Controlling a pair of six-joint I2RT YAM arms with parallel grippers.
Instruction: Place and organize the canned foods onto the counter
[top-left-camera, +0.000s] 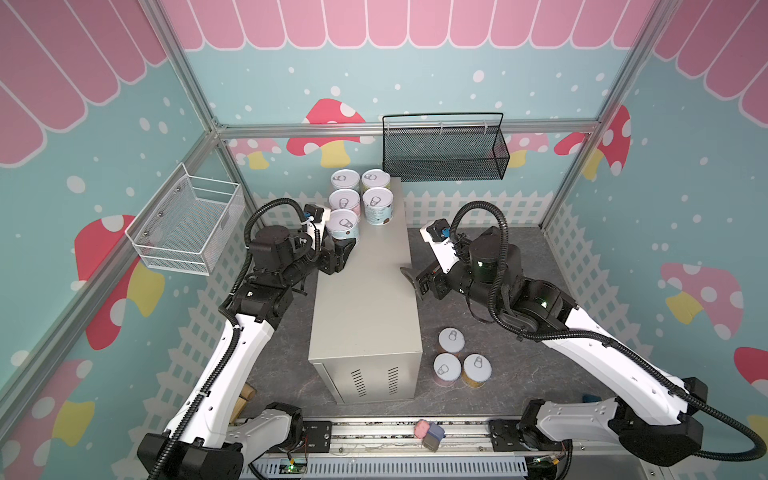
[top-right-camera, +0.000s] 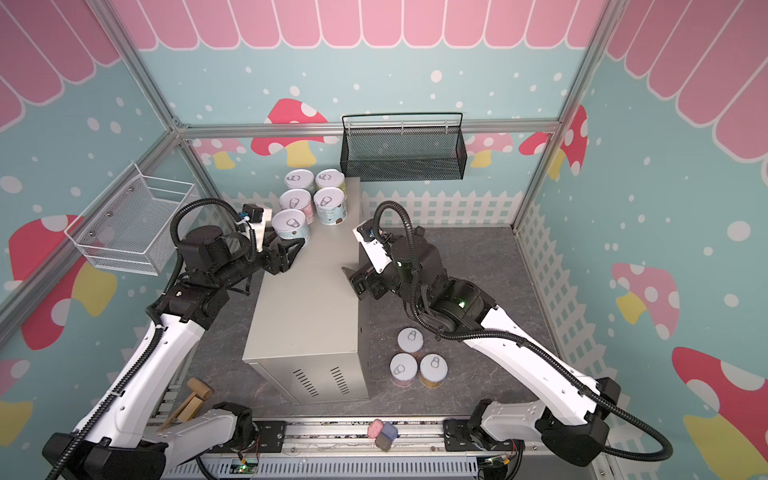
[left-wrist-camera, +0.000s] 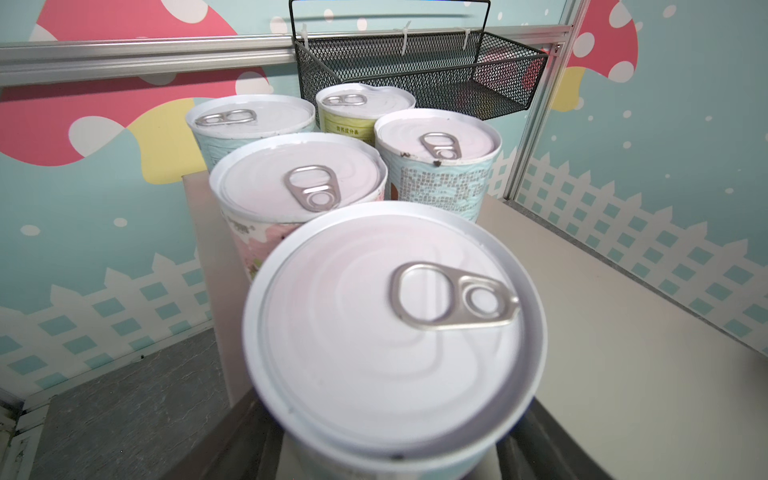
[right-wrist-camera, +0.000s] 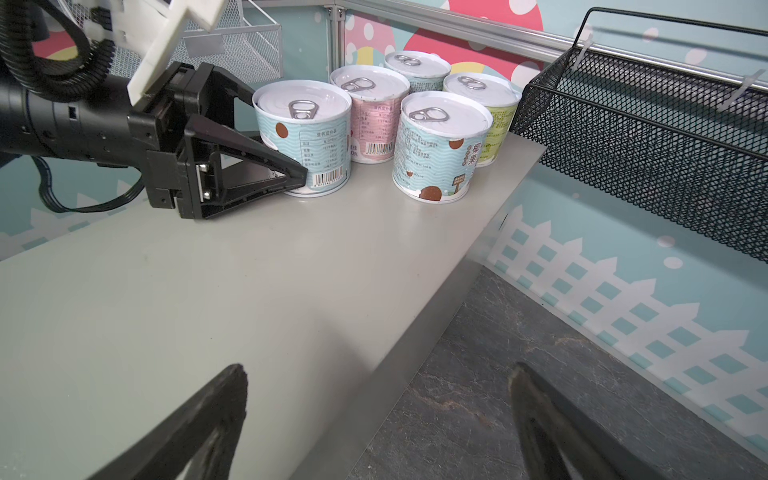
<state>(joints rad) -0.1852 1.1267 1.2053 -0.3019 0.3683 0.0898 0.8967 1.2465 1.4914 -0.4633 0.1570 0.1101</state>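
Observation:
Five canned foods stand grouped at the far end of the counter (top-left-camera: 361, 316), a tall beige-grey box. The nearest of them is a light blue can (top-left-camera: 342, 222) (right-wrist-camera: 303, 124). My left gripper (left-wrist-camera: 386, 461) is opening around it, one finger (right-wrist-camera: 266, 162) on each side, and the can rests upright on the counter top. Behind it stand a pink can (right-wrist-camera: 370, 112), another light blue can (right-wrist-camera: 440, 145), a yellow-green can (right-wrist-camera: 494, 116) and one more at the very back (right-wrist-camera: 415, 66). Three more cans (top-left-camera: 451, 340) (top-left-camera: 447, 368) (top-left-camera: 477, 368) stand on the dark floor right of the counter. My right gripper (right-wrist-camera: 376, 374) hangs open and empty over the counter's right edge.
A black mesh basket (top-left-camera: 444, 153) hangs on the back wall just right of the can group. On the left wall is a white mesh basket (top-left-camera: 187, 224). A wooden mallet (top-right-camera: 191, 401) lies on the floor at front left. Small pink and blue items (top-left-camera: 428, 432) sit on the front rail.

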